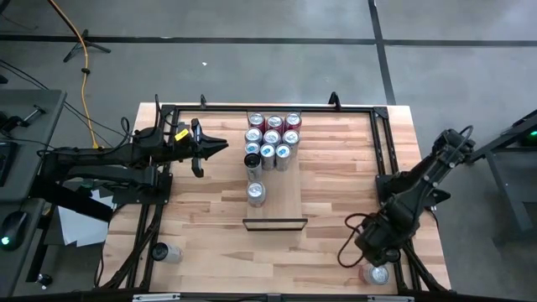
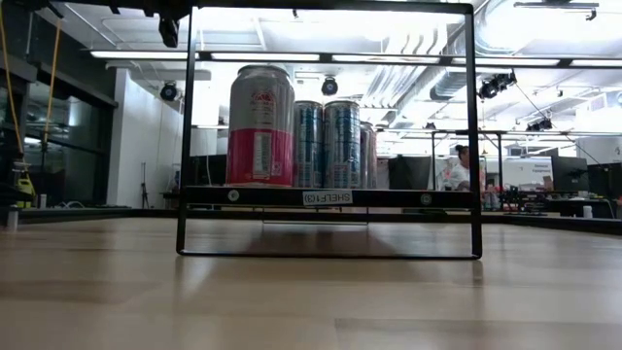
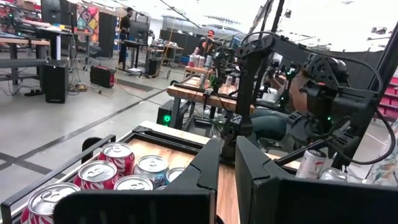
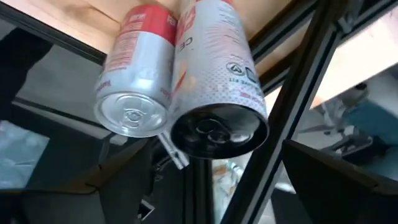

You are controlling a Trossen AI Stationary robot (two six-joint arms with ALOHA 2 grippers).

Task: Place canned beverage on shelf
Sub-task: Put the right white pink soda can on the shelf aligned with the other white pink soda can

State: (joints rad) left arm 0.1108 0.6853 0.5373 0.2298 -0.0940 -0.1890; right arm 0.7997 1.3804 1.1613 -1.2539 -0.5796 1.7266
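Two cans (image 4: 180,81) face the spread right claw (image 1: 375,267); left claw (image 1: 220,146) clenched beside the shelf (image 1: 289,189).

Shelf (image 1: 281,195): lies mid-table inside the frame (image 1: 382,143). Cluster of cans (image 1: 273,138): on its far end. Single can (image 1: 256,194): on the shelf, nearer the front. Two cans (image 1: 379,274): right front table corner. One can (image 1: 159,252): left front edge.

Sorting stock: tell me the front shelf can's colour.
Red and silver can, best in the low view.
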